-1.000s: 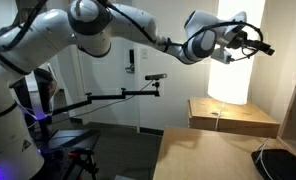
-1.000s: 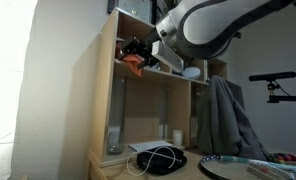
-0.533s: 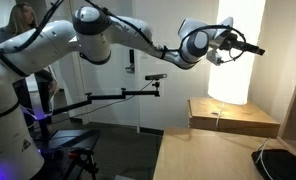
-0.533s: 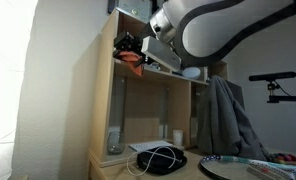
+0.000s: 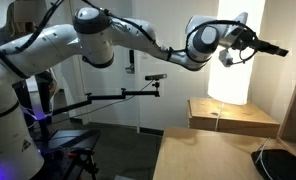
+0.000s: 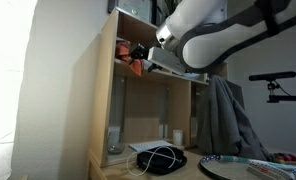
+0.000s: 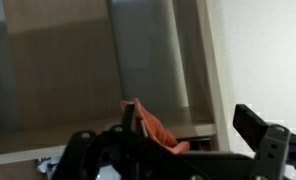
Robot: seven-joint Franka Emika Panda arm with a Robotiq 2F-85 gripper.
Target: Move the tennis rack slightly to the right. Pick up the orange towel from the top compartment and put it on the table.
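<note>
My hand [image 6: 133, 52] is up at the shelf's [image 6: 103, 90] top compartment, fingers apart and gripping nothing. The orange towel [image 7: 154, 129] lies just ahead of it, not yet lifted, so carrying it down to the bench [image 5: 188, 155] is left. The tennis rack [image 6: 238, 167] lies far below; I cannot tell whether it has been shifted.

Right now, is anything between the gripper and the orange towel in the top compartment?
Nothing visible. The open gripper is at the mouth of the top compartment, right beside the orange towel; the wrist view shows the towel just ahead, unobstructed.
</note>
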